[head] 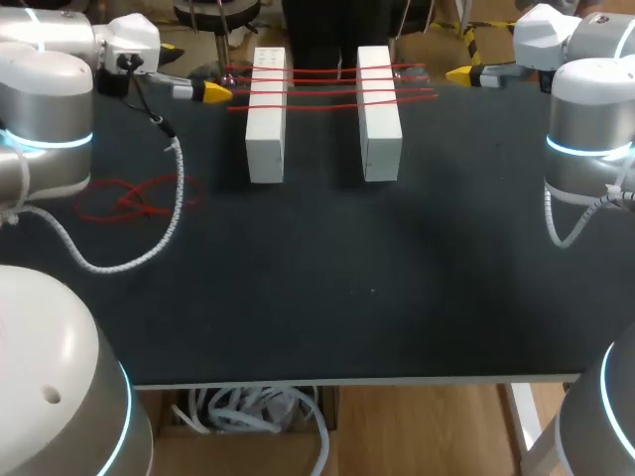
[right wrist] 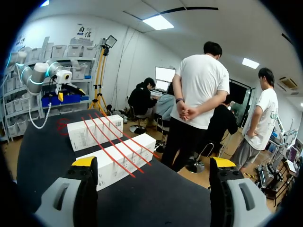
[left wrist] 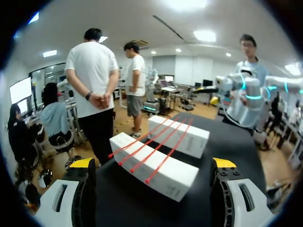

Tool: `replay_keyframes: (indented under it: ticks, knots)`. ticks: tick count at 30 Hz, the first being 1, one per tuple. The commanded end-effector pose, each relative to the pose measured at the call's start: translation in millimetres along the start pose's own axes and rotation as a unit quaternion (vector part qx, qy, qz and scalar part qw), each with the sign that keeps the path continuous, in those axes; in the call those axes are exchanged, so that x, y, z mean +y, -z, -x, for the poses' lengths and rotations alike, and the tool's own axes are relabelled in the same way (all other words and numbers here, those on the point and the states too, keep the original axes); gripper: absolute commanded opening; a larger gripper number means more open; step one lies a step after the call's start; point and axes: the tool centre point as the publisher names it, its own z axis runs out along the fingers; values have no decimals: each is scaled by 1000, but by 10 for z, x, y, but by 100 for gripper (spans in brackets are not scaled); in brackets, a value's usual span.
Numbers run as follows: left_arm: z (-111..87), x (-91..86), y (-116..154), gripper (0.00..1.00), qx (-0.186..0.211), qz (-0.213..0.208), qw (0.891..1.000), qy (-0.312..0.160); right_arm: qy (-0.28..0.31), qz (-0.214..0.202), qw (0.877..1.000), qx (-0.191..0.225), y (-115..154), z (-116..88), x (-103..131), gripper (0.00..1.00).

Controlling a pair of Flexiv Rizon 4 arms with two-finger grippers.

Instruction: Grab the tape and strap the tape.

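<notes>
Plainly, the loose red tape (head: 139,198) lies tangled on the counter (head: 317,297) at its left side, nearer me than the left gripper (head: 211,92), well apart from the right gripper (head: 458,73); both grippers gape, empty.

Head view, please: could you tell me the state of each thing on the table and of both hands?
Left hand: open, empty.
Right hand: open, empty.
Left box: lying flat.
Right box: lying flat.
Tapes: four, stretched across both boxes.
Loose tape: tangled on the table.
</notes>
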Motion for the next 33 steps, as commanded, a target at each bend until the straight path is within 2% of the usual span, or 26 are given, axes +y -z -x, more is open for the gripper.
replay_keyframes:
  ticks: [1, 12, 14, 19, 27, 30, 32, 33]
  knots:
    - [60, -7, -176, 100, 128, 36, 986, -97, 0, 1, 1000, 1, 5, 4, -5, 100]
    - [42, 0, -191, 100, 131, 37, 986, -97, 0, 1, 1000, 1, 5, 4, -5, 100]
    - [20, 28, -187, 100, 127, 31, 986, -106, 0, 1, 1000, 1, 5, 4, -5, 100]
    - [-13, 99, -265, 100, 146, 33, 984, -101, 0, 1, 1000, 1, 5, 4, -5, 100]
    - [-129, 231, -396, 100, 146, 20, 979, -144, 0, 1, 1000, 1, 5, 4, -5, 100]
    - [-168, 293, -443, 100, 150, 12, 979, -140, 0, 1, 1000, 1, 5, 4, -5, 100]
    - [-194, 330, -461, 82, 149, 7, 980, -131, 0, 1, 1000, 1, 5, 4, -5, 100]
    - [-204, 350, -469, 85, 149, 5, 980, -130, 0, 1, 1000, 1, 5, 4, -5, 100]
